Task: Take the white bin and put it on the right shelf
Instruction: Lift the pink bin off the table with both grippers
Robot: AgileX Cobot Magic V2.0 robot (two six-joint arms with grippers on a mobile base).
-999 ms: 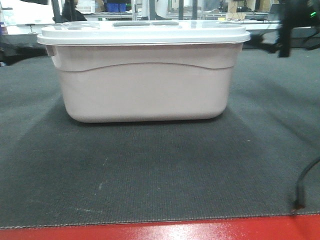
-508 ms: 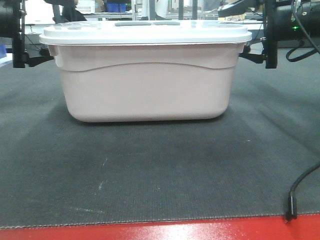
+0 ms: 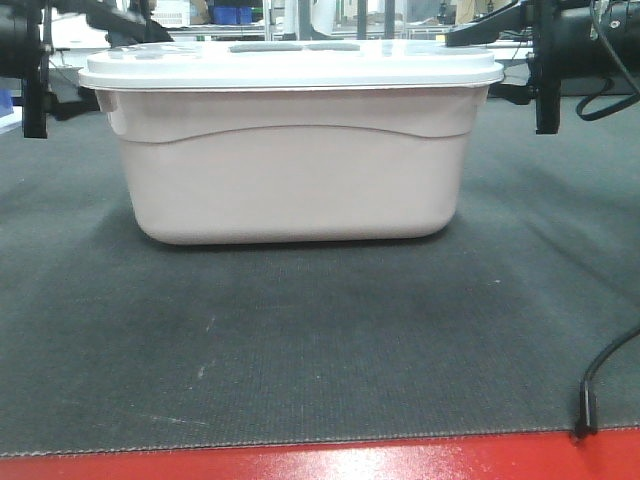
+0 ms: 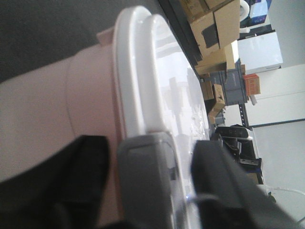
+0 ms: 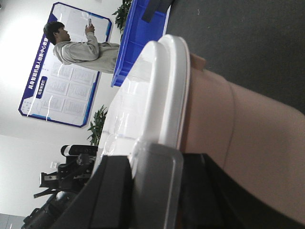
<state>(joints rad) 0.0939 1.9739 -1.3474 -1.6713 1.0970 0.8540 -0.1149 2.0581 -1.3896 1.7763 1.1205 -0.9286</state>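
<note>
Left gripper (image 4: 148, 160) reaches in level at one end of the white bin (image 3: 290, 170), fingers (image 4: 81, 191) spread above and below the lid (image 3: 290, 65) rim, gap showing. Right gripper (image 5: 155, 162) straddles the opposite end; clamped or loose, cannot tell. Bin sits on the dark mat (image 3: 300, 340). Wall board (image 5: 62, 71) text too small to read.

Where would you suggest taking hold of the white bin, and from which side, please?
Grip the lip under the lid at the two short ends, one gripper coming in level from each side. The white bin is wide, with smooth, rounded walls tapering downward, so only that overhanging lip offers an edge. The left gripper and right gripper flank those ends.
</note>
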